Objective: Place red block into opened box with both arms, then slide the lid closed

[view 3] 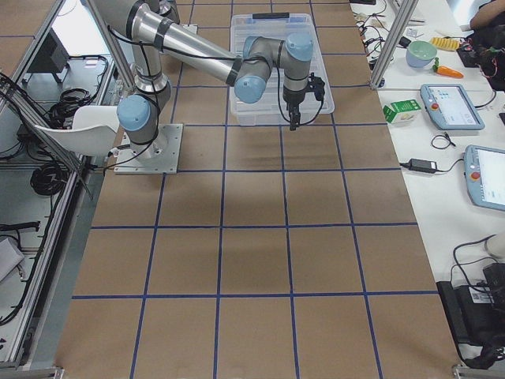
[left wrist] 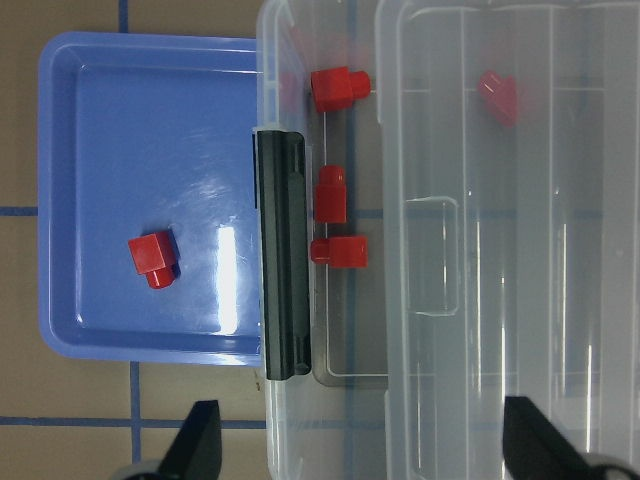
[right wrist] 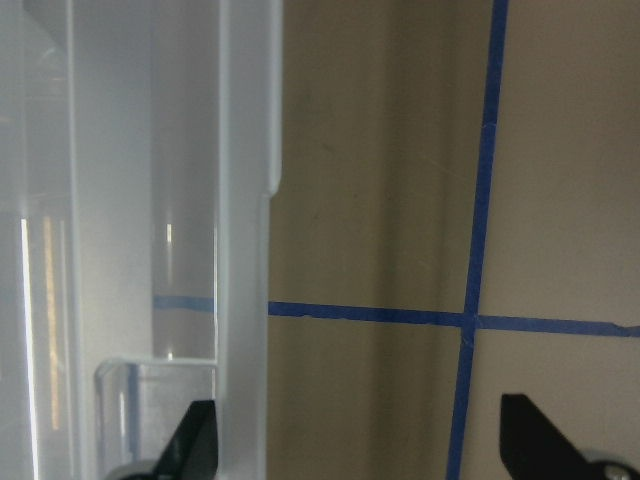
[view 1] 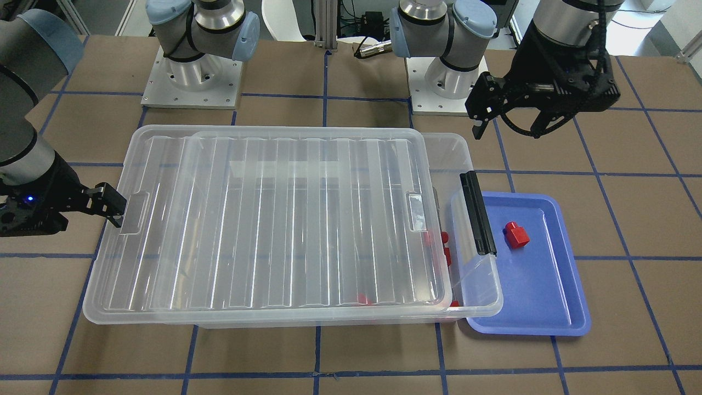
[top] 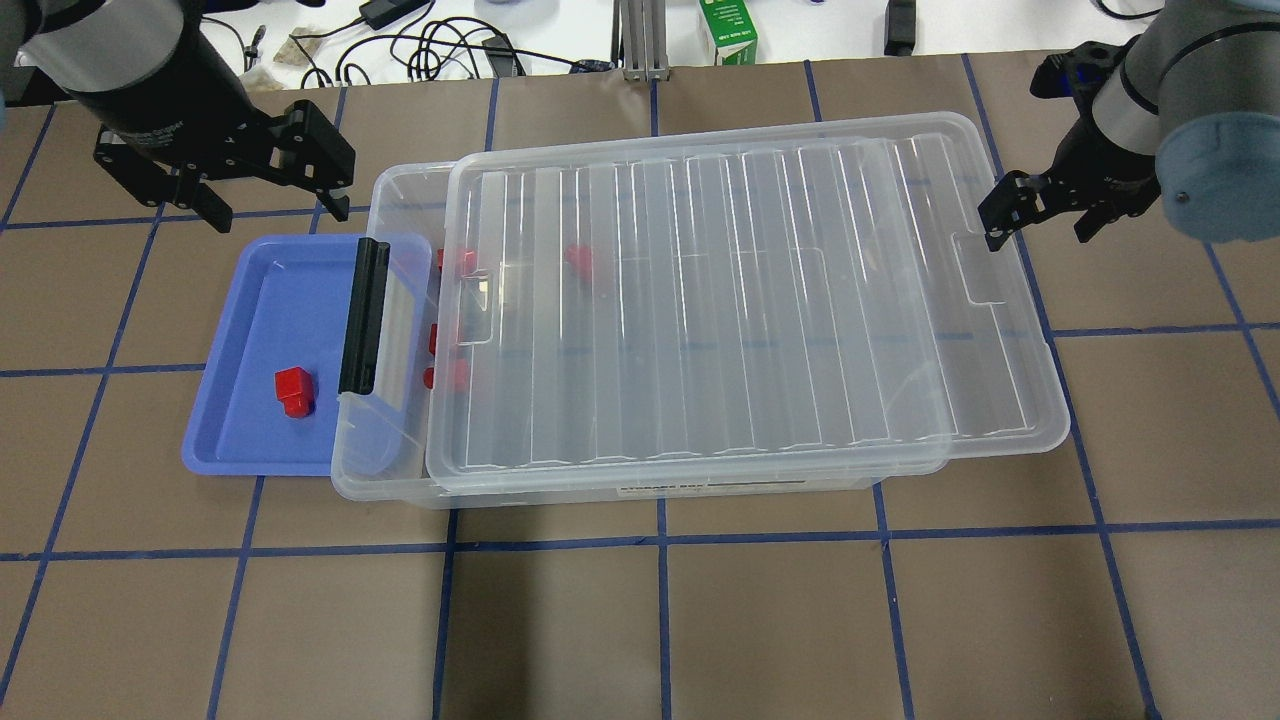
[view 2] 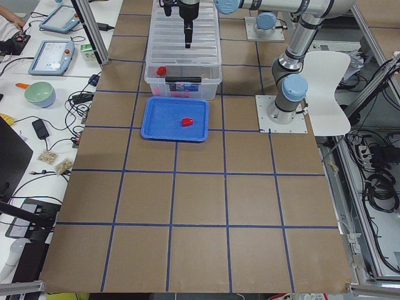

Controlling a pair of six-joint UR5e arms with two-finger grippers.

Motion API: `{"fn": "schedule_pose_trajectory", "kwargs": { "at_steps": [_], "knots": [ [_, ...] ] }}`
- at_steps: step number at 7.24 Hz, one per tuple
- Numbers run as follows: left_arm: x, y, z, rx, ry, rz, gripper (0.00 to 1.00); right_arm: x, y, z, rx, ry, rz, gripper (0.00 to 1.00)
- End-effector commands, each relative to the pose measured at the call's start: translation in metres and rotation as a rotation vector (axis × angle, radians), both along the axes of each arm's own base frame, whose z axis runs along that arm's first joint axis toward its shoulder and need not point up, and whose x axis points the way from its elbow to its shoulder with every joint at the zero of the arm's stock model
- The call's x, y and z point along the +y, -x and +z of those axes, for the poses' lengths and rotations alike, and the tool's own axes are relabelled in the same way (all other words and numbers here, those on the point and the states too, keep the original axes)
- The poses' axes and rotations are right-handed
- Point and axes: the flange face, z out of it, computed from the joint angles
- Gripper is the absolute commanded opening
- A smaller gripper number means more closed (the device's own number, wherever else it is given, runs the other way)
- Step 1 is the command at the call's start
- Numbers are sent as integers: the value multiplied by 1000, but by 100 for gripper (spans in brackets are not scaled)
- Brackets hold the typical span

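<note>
Ribbed lid (top: 740, 300) covering most of the box (top: 395, 200), latch end uncovered, red block (top: 293, 390) on blue tray (top: 250, 300), left gripper (top: 275, 205) and right gripper (top: 1038, 222) both spread, empty.

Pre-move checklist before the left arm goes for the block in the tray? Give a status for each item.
1. Left gripper open and empty: ok.
2. Red block alone in the blue tray, nothing over it: ok.
3. Box uncovered at the latch bar end for the drop: ok, but the strip is narrow.
4. Right gripper open at the far short end of the lid: ok. Touching it: cannot tell.
5. Lid closed: not ok, it sits offset toward the right arm's end.
</note>
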Motion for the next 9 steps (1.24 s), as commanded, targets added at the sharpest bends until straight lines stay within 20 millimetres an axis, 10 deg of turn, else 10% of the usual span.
{"fn": "schedule_pose_trajectory", "kwargs": {
  "at_steps": [1,4,9],
  "knots": [
    [-14,-40,-23,20,-41,26,100,2,18,2,30,-11,-10,100],
    [-39,-151,-74,302,-68,224,100,6,54,7,42,1,-6,100],
    [-47,-198,-215,154,-130,167,100,24,141,5,33,-3,13,100]
  ]
}}
